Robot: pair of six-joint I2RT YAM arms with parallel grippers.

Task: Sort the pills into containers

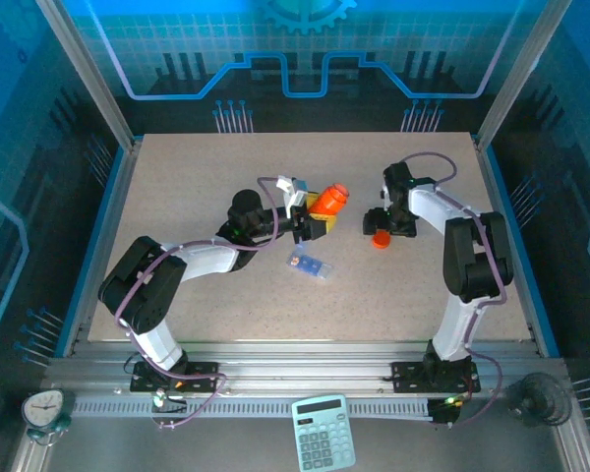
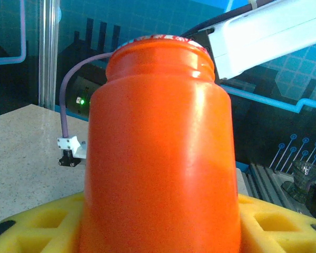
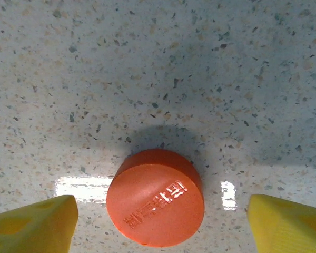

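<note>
Left gripper (image 1: 319, 220) is out at mid-table, clamped on the orange bottle (image 1: 330, 199). From the left wrist, the bottle (image 2: 160, 158) sits between the yellow fingers (image 2: 34, 221), one pad on each side of its base. No cap on it. There's a thin red-and-white edge around the mouth, and I can't tell what it is. The side facing the camera is plain orange, with no label and no print. From above, the bottle tilts, mouth pointing away and to the right.

The cap (image 1: 380, 239) is on the table (image 1: 177, 177) to the right, apart from the bottle. Right gripper (image 1: 383, 225) sits right over it. In the right wrist view the yellow fingertips (image 3: 34, 224) are spread wide, the cap (image 3: 156, 204) flat between them and touching neither. There's raised lettering across the top of the cap, but it's too blurred to read.

The pill box (image 1: 310, 264) is small, flat and bluish. It lies on the table just on the near side of the left gripper, between the two arms. From above I can't make out what its compartments hold.

On the front rail are a calculator (image 1: 324, 432) and a small clock (image 1: 43, 408).
</note>
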